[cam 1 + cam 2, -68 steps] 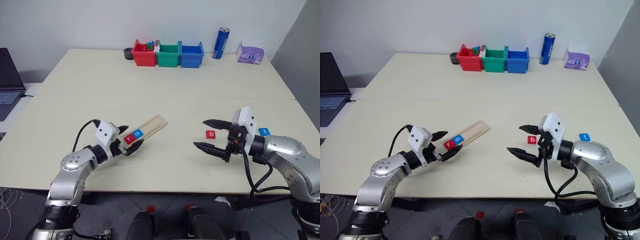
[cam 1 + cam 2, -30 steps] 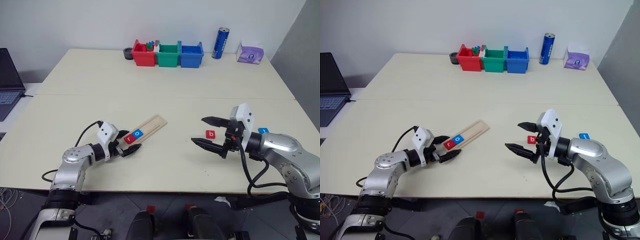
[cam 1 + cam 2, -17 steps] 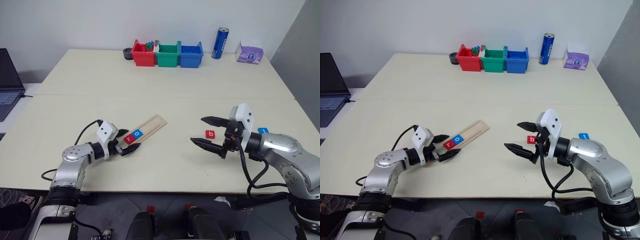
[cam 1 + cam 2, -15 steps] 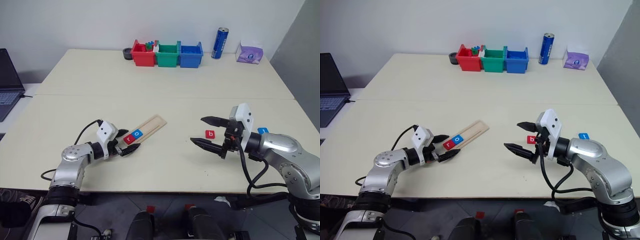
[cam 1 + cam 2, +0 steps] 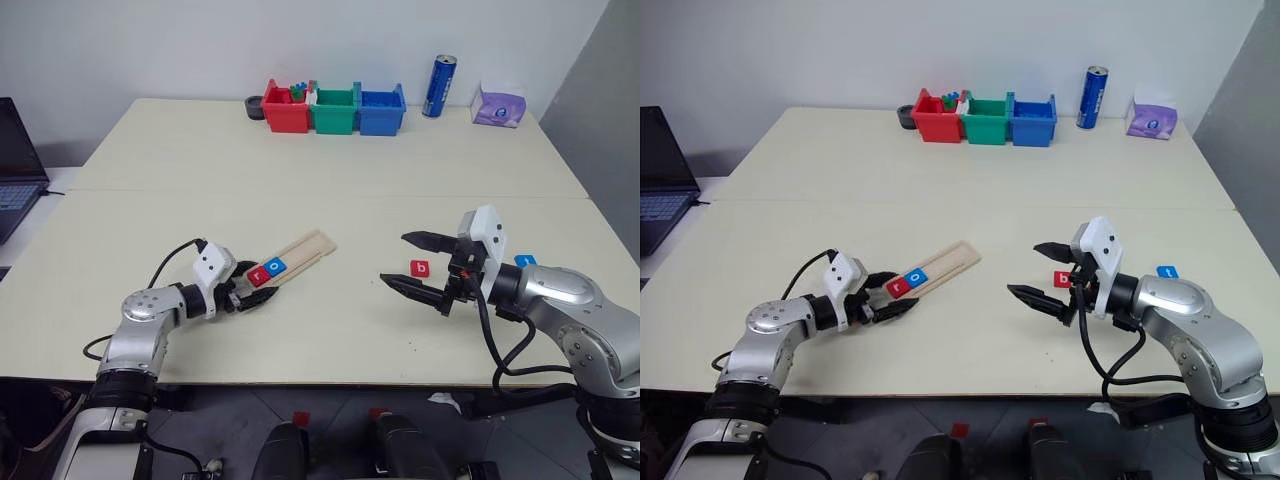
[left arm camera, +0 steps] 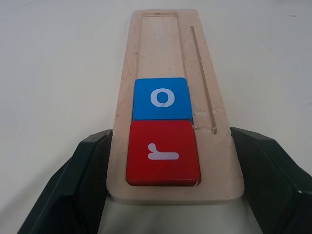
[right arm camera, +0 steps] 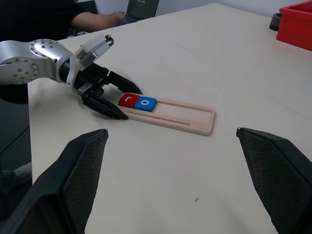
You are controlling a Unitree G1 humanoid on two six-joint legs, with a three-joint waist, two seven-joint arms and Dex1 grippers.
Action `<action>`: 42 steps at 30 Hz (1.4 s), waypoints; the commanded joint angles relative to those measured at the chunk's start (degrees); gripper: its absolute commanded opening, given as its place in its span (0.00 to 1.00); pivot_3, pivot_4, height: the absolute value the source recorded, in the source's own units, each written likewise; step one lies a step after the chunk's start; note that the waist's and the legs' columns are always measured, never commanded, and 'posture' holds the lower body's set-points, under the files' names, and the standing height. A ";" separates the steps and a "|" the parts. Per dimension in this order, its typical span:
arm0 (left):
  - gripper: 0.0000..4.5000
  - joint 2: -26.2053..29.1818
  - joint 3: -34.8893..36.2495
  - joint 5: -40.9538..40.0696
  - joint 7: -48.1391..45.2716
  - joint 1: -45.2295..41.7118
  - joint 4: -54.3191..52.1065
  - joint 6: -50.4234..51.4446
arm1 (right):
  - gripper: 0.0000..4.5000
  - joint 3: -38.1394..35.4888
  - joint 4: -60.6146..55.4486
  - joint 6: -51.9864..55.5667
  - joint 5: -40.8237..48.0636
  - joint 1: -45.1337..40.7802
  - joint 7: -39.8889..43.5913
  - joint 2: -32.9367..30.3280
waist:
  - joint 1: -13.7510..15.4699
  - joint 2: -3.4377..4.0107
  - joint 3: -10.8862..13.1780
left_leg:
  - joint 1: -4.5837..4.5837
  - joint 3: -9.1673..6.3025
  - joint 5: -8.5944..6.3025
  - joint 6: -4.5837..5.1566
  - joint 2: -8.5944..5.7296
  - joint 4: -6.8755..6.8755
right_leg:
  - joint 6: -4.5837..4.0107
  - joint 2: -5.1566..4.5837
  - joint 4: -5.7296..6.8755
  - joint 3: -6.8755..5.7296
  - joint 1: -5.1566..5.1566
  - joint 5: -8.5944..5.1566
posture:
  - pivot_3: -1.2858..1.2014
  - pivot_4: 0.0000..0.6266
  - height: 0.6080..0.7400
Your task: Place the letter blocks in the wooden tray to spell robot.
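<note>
Wooden tray (image 6: 168, 58): pale unvarnished wood, matt, fine grain, smooth groove. Letter blocks, red r (image 6: 162, 152), blue o (image 6: 161, 98): smooth, slight sheen, white print. Table (image 5: 330, 150): cream, matt, smooth. Left gripper (image 6: 165, 195) fingers (image 6: 73, 190): black matt plastic

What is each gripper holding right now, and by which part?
The left gripper straddles the wooden tray at its near end, by the red r block; it grips the tray. The right gripper is open, holding nothing.
</note>
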 commanded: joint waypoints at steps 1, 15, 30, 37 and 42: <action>0.75 0.70 -4.12 -0.19 -6.99 -1.25 -3.52 -0.73 | 1.00 -1.21 -1.02 -0.60 0.97 -0.88 0.52 -0.71 | 0.17 0.00 0.00 | -0.01 0.00 0.00 0.00 -0.01 0.01 | 0.00 0.00 0.00 -0.01 0.00 0.00 | 0.52 0.24 1.00; 0.75 1.22 -10.41 4.07 -23.28 -12.39 12.59 -14.61 | 1.00 -1.67 -1.11 -0.65 0.76 -0.49 0.74 -1.61 | 0.02 0.00 0.00 | -0.04 0.00 0.00 0.01 -0.01 0.01 | 0.00 0.04 -0.01 -0.02 -0.02 0.00 | 0.52 0.24 1.00; 0.75 -4.48 -10.08 7.42 -23.82 -20.24 29.83 -27.62 | 1.00 -2.09 -1.18 -0.46 0.50 -0.22 -0.30 -2.19 | 0.15 -0.01 0.00 | -0.08 -0.01 0.00 0.01 -0.05 0.09 | 0.03 0.03 0.00 -0.02 -0.01 0.02 | 0.52 0.24 1.00; 1.00 -4.85 -9.78 7.49 -24.36 -21.31 31.88 -29.06 | 1.00 -2.16 -1.67 -0.03 0.81 0.30 -0.60 -2.24 | 0.08 -0.01 0.00 | -0.07 -0.01 0.00 0.01 -0.04 0.07 | 0.03 0.03 0.00 -0.02 -0.01 0.02 | 0.52 0.24 1.00; 1.00 -4.35 -9.41 7.26 -24.73 -21.70 31.35 -29.12 | 1.00 -2.29 -1.17 0.22 0.82 0.53 -1.59 -1.51 | 0.07 -0.01 0.00 | -0.07 -0.02 0.00 0.01 -0.04 0.07 | 0.03 0.04 0.01 -0.03 -0.01 0.02 | 0.52 0.24 1.00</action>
